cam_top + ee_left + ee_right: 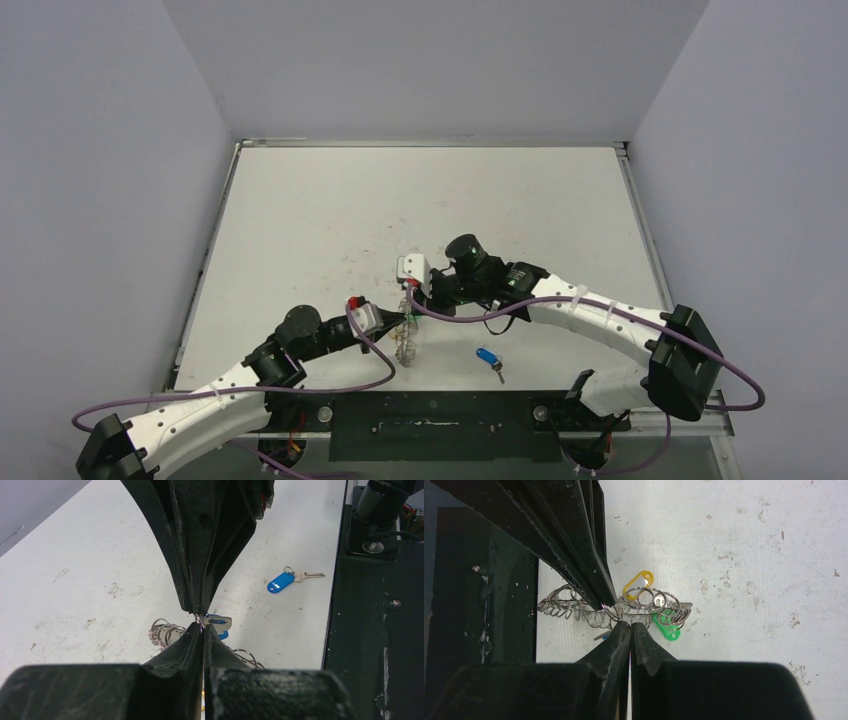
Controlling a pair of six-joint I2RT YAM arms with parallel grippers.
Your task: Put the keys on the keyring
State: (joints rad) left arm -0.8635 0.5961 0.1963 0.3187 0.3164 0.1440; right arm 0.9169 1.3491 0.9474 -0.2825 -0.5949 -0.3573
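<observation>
Pincers first: left pincer [201, 620] is fully closed, tips nipping a thin strand of wire on the keyring [405, 345]. Right pincer [619, 614] is closed too, clamped on the ring's wire just beside the left one's grip. So both arms hold the same ring from opposite sides, over the middle of the counter [300, 220], towards its near edge.

Ring hangs below the tips; can't tell whether its lower loops touch the counter. Yellow tag [639, 579], green tag [668, 630] and 1 blue tag [223, 635], just behind the tips, look threaded on. Their keys are mostly lost among the loops.

Further out, 1 blue-tag key [489, 360] lies loose on the counter. It sits apart from the ring, close to the near edge, right of centre.

My read: ring is being steadied with 3 keys on and 1 to go. Likely next move is right pincer releases and fetches the loose key while left holds the ring. That calls for a grip on the tag that leaves the key's small split ring free, plus a free loop presented square to it. Risk: ring swings when 1 grip drops.
</observation>
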